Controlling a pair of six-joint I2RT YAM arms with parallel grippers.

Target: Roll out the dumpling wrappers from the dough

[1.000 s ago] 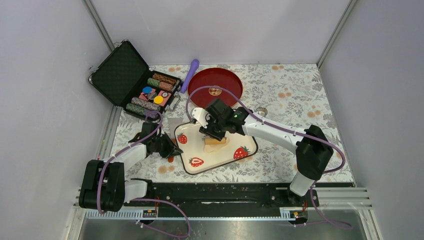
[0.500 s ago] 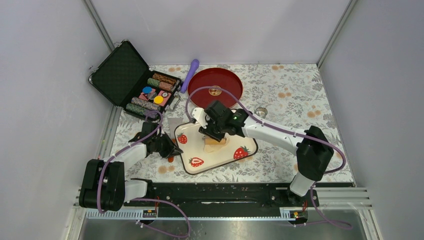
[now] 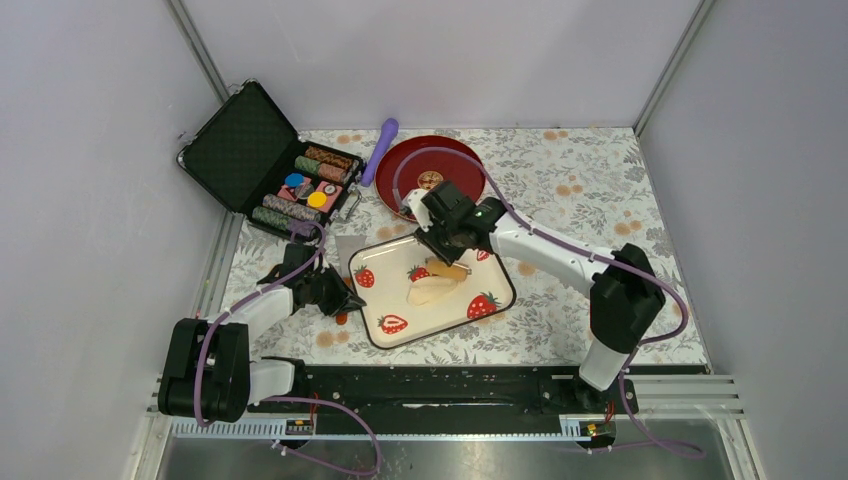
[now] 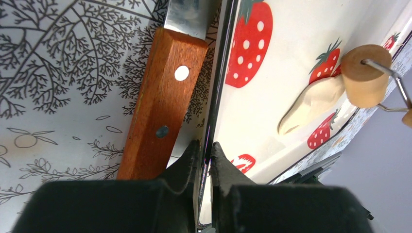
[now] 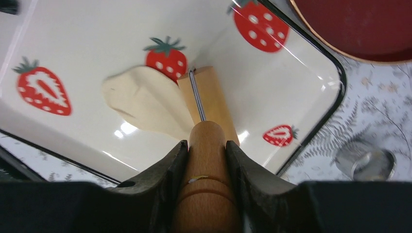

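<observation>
The dough (image 3: 428,292) is a flattened, irregular pale piece on the strawberry-printed tray (image 3: 440,318). It also shows in the right wrist view (image 5: 141,99) and the left wrist view (image 4: 311,103). My right gripper (image 3: 440,243) (image 5: 206,144) is shut on the handle of the wooden roller (image 5: 208,104). The roller's drum rests at the dough's far edge (image 3: 447,269). My left gripper (image 3: 343,294) (image 4: 204,145) is shut on the tray's left rim (image 4: 214,111). A small round tan emblem is printed on the red plate (image 3: 465,160).
A wooden-handled knife (image 4: 163,109) lies on the table just left of the tray. A small metal ring cutter (image 3: 521,222) (image 5: 364,162) stands right of the tray. An open black chip case (image 3: 270,160) and a purple tool (image 3: 380,148) are at the back left.
My right gripper has moved the roller toward the far side of the tray, off the middle of the dough, which now shows more fully. The left arm has not moved.
</observation>
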